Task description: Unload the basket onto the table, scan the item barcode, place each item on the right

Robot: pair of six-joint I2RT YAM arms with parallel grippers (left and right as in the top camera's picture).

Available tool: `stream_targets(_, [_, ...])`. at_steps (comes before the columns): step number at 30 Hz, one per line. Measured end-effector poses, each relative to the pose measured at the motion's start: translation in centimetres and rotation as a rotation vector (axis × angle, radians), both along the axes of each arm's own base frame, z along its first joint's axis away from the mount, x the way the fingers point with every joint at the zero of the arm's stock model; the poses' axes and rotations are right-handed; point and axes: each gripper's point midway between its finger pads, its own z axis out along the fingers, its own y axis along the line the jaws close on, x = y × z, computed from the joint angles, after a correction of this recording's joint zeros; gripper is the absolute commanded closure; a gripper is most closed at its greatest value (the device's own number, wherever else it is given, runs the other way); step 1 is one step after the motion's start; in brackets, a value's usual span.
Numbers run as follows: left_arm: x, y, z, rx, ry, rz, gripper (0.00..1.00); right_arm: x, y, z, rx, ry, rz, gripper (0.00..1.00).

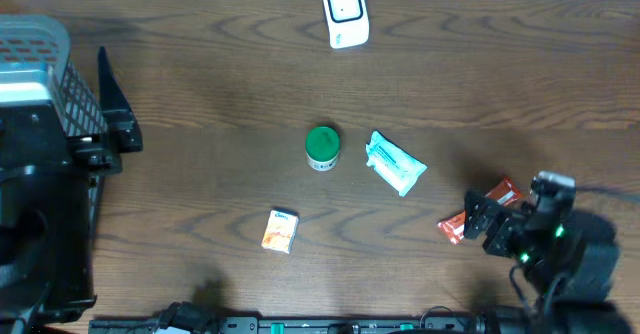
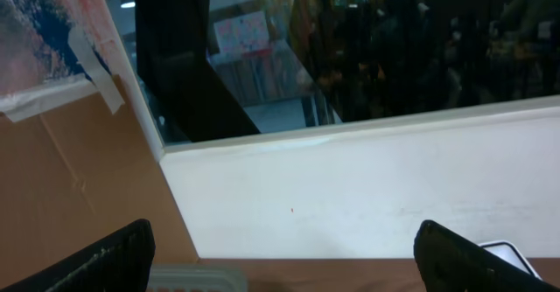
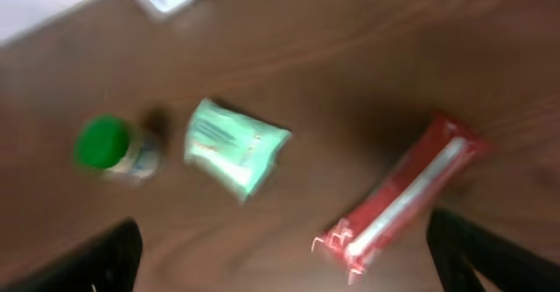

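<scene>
Red packet (image 1: 504, 192): lies slantwise at the table's (image 1: 200, 74) near right, close to the front edge, under the right gripper (image 1: 474, 218); the jaws stand wide apart with nothing in them; contact cannot be told, as the wrist view is blurred
Scanner (image 1: 344, 12): white, at the far edge, well apart from all items; a broad band of bare wood lies between
Mint pouch (image 1: 395, 162): centre, just beside the green-capped jar (image 1: 322, 146); jar upright, lid on, contents hidden
Orange box (image 1: 280, 230): near the front edge, apart from the rest
Grey basket (image 1: 40, 64): far left corner; contents cannot be told
Left gripper (image 2: 284, 261): high above the basket, spread wide, holding nothing, facing the wall
</scene>
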Motion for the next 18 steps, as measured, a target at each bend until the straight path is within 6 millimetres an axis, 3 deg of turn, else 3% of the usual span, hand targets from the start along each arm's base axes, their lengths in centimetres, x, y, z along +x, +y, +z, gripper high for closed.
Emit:
stream_targets(1, [-0.2, 0.1, 0.1, -0.004, -0.004, 0.0, 0.05, 0.2, 0.6, 0.9, 0.031, 0.019, 0.025, 0.01])
stream_targets(2, [-0.4, 0.1, 0.2, -0.01, -0.01, 0.0, 0.05, 0.3, 1.3, 1.6, 0.06, 0.04, 0.053, 0.09])
stream_targets(4, [-1.0, 0.3, 0.4, -0.019, -0.024, -0.001, 0.05, 1.0, 2.3, 2.5, 0.104, 0.056, 0.103, 0.78])
stream_targets(5, [-1.2, 0.3, 0.6, -0.023, -0.031, -0.001, 0.05, 1.6, 2.8, 2.7, 0.127, 0.056, 0.122, 0.91])
stream_targets(7, [-1.7, 0.4, 0.7, -0.026, -0.041, -0.002, 0.05, 2.2, 3.0, 2.1, 0.15, 0.092, 0.13, 0.98])
stream_targets(9, [-1.9, 0.4, 0.8, -0.029, -0.046, -0.01, 0.05, 1.7, 2.4, 0.1, 0.166, 0.214, 0.061, 0.98])
stream_targets(14, [-1.8, 0.0, 0.4, -0.025, -0.038, -0.029, 0.05, -3.3, -1.8, -6.6, 0.136, 0.672, -0.403, 0.99])
stream_targets(18, [-1.4, -0.1, -0.2, -0.021, -0.024, -0.029, 0.05, -3.9, -4.0, -9.9, 0.113, 0.777, -0.679, 0.99])
